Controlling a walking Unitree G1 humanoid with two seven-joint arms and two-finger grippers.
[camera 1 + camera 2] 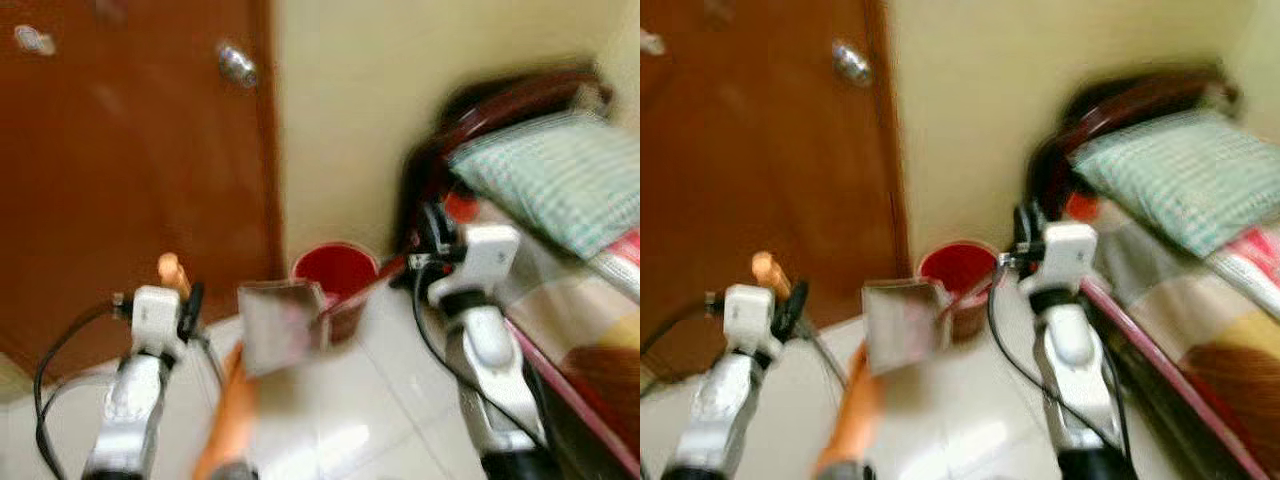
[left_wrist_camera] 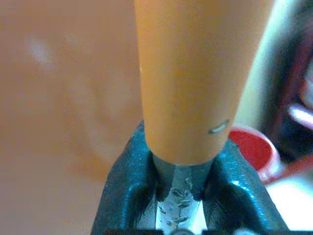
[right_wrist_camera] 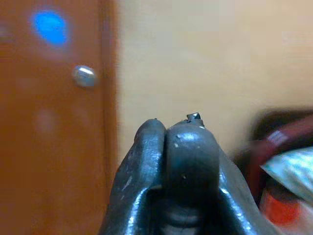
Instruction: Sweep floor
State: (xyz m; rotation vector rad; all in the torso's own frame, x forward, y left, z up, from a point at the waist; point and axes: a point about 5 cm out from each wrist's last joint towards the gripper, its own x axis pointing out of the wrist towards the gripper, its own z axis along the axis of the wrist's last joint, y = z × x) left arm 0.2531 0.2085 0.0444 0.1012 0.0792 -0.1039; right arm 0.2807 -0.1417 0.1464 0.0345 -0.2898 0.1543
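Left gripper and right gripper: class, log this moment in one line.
left gripper: shut on orange handle | right gripper: shut on dustpan handle | red bucket: by wall

Left gripper [image 2: 178,181] clamped on orange broom handle [image 2: 195,73]; right gripper [image 3: 178,132] shut on dustpan handle, raised beside the bed [image 1: 590,330]. Ahead of the handle: brown door [image 1: 120,180], shut, knob [image 1: 237,65] high up. Just right of the handle: blurred grey dustpan [image 1: 283,325], with red bucket [image 1: 333,272] right behind it in the corner against the cream wall [image 1: 380,120]. Further right: bed edge and dark headboard [image 1: 500,105] hemming in the right arm, pillow [image 1: 560,175] on top. Open pale tile floor [image 1: 370,420] below the dustpan, between both arms. Black cables [image 1: 50,370] looping left of the handle.
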